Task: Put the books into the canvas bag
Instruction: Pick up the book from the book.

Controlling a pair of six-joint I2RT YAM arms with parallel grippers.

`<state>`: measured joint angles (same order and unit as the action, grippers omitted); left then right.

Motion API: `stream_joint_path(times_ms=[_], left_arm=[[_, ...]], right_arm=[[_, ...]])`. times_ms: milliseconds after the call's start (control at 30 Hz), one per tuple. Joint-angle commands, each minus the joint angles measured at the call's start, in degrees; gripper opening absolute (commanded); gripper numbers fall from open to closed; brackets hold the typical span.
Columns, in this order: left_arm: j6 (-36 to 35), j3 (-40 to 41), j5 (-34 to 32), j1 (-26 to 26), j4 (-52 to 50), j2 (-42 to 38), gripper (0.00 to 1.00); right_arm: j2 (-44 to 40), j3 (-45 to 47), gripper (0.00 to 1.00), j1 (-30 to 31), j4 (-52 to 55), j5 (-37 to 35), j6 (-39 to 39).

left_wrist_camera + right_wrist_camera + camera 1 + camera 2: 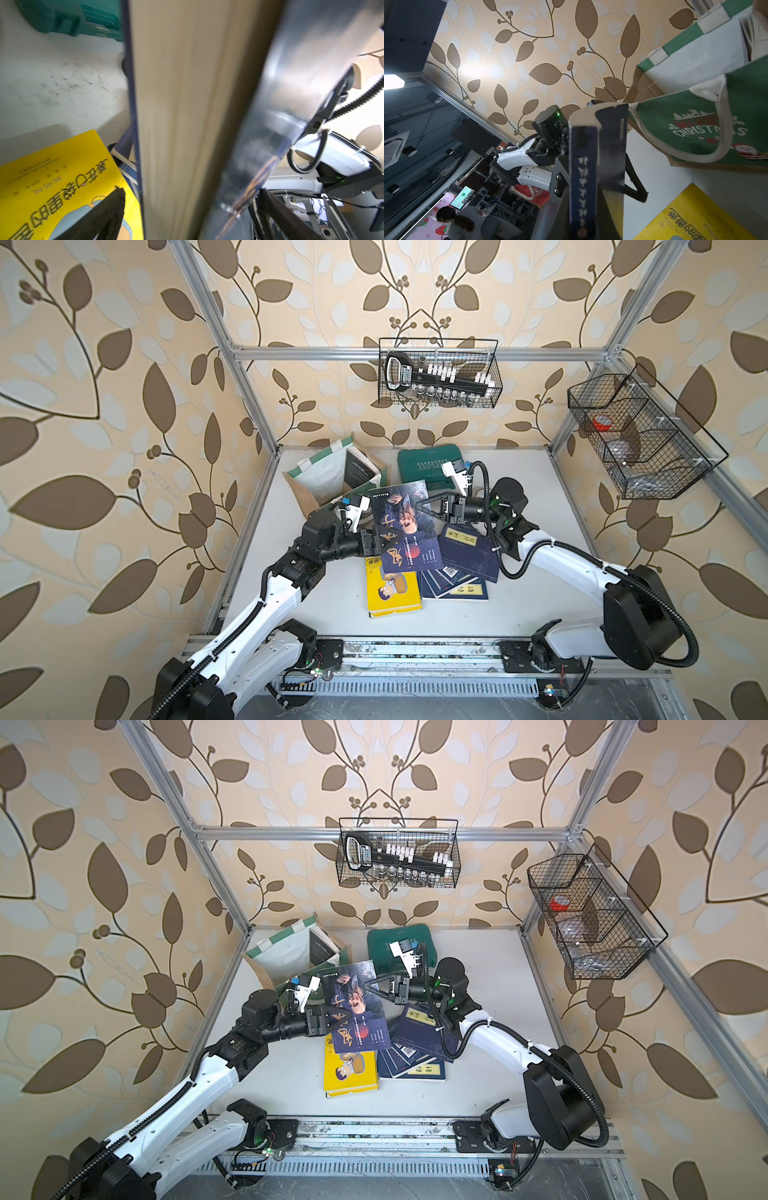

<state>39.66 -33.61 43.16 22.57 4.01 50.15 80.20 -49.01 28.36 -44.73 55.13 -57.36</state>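
Masking the book pile [469, 558], one lifted book [405, 526].

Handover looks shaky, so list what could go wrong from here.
The right gripper pinches the dark blue book by one edge while the left gripper straddles it open: releasing early would probably drop it on the other books. The canvas bag has its handle by the mouth, a possible snag.

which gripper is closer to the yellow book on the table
Left. The left gripper hangs open just over the far end of the yellow book; the right gripper sits farther back, shut on the raised dark book.
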Motion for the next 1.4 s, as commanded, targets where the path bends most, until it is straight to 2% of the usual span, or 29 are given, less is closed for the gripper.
stream_joint_path(times_ms=[0,133,300,367,400,567,700,767,1000,1367], left_arm=[[2.46,0.15,5.49,0.46,8.72,-1.57,0.98],[2.60,-0.31,5.71,0.46,8.32,-2.78,0.77],[0.71,-2.27,4.53,0.46,3.34,-4.26,0.28],[-1.12,-4.17,3.67,0.46,-1.61,-4.28,0.13],[-2.66,-5.71,3.58,0.46,-4.96,-4.06,0.09],[-11.53,-14.45,4.36,0.46,-22.79,-2.66,0.06],[-19.88,-20.65,6.28,0.46,-34.73,-1.22,0.04],[-22.82,-22.35,7.42,0.46,-38.58,-0.69,0.03],[-28.17,-24.04,13.13,0.46,-42.46,-0.58,0.02],[-28.66,-23.09,13.88,0.46,-41.28,-0.44,0.02]], right_arm=[[0.94,-0.84,0.00,-0.23,-7.58,1.44,-4.57],[1.36,-0.07,0.00,-1.43,-7.61,0.30,-4.33],[1.18,1.28,0.00,-2.52,-7.48,0.36,-3.27],[1.03,1.27,0.00,-3.01,-7.06,1.87,-2.74],[0.86,1.21,0.00,-3.29,-6.31,2.92,-2.06],[-0.96,-0.51,0.21,-4.57,2.63,11.23,4.27],[-4.13,-3.84,0.34,-5.54,18.03,15.04,18.39],[-4.89,-5.37,0.38,-6.39,23.25,16.96,22.95],[-3.98,-6.54,0.44,-8.06,26.54,21.32,25.22],[-4.16,-5.72,0.55,-5.56,31.19,22.31,29.36]])
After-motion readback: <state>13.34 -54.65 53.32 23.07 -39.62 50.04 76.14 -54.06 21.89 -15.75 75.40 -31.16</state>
